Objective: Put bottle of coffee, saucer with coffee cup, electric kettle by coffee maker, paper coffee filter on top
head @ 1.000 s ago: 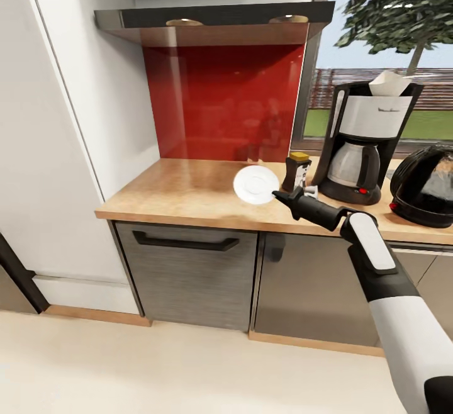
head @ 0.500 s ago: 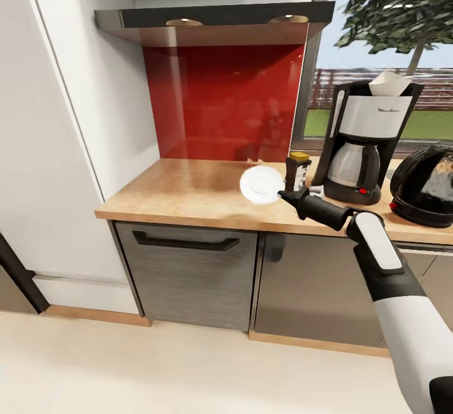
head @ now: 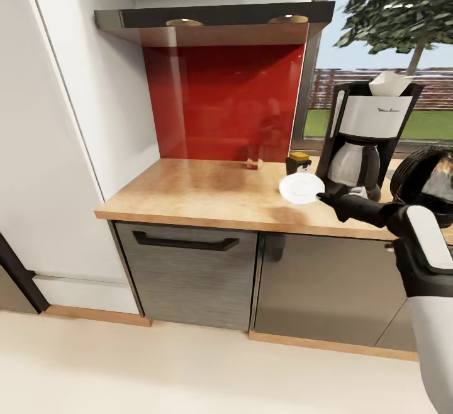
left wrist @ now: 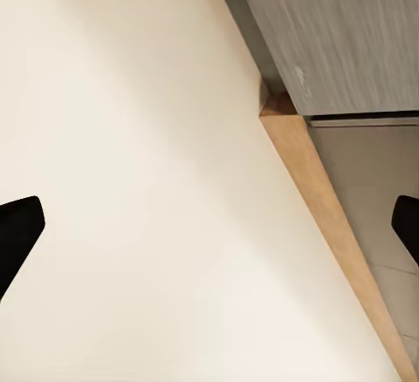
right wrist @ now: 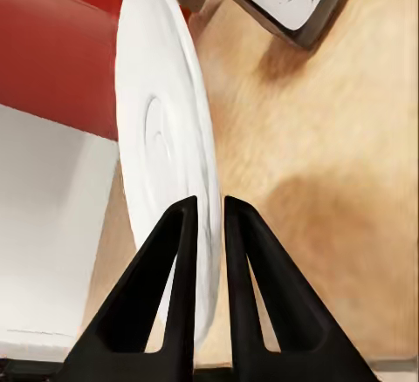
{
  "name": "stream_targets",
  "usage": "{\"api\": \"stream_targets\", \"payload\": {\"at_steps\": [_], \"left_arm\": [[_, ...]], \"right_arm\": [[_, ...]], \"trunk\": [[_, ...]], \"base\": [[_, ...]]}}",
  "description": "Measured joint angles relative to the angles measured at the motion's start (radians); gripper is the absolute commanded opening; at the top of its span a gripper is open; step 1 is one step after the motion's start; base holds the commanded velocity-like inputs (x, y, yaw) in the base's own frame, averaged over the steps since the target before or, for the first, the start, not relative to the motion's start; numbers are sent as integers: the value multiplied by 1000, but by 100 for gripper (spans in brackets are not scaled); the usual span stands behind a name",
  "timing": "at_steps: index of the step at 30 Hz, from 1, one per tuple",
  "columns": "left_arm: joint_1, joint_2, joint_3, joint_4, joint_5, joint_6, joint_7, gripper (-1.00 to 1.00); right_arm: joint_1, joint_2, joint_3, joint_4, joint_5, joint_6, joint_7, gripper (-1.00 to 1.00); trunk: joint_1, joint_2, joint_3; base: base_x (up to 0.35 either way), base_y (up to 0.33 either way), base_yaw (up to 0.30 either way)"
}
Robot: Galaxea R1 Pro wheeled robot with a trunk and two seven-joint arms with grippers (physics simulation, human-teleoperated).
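Pinched the saucer (head: 302, 188) by its rim in the right hand (head: 326, 197), tilted and clear of the surface (head: 207, 194), just in front of the bottle of coffee (head: 297, 163) and beside the coffee maker (head: 366, 143), probably for setting down there. Left hand (left wrist: 209, 225) spread open, facing the floor (left wrist: 131, 181), idle.

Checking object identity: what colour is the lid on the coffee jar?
Yellow lid on the bottle of coffee, best in the head view.

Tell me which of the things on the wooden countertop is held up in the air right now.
The round white saucer, pinched at its rim by the right pincer.
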Motion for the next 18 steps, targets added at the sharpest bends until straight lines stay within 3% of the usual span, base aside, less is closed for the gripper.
{"api": "stream_targets", "payload": {"at_steps": [2,4,9,18], "left_arm": [[0,0,0,0,0,0,0,100],[0,0,0,0,0,0,0,100],[0,0,-1,0,0,0,0,100],[0,0,-1,0,-1,-2,0,100]], "right_arm": [[-1,-4,-3,-51,-131,-1,-190,-100],[-1,-5,-3,-63,-160,-1,-232,-100],[-2,-9,-4,-73,-186,-1,-310,-100],[-17,-9,-4,-74,-190,-3,-425,-100]], "trunk": [[0,0,0],[0,0,0],[0,0,0],[0,0,0]], "base": [[0,0,0],[0,0,0],[0,0,0],[0,0,0]]}}
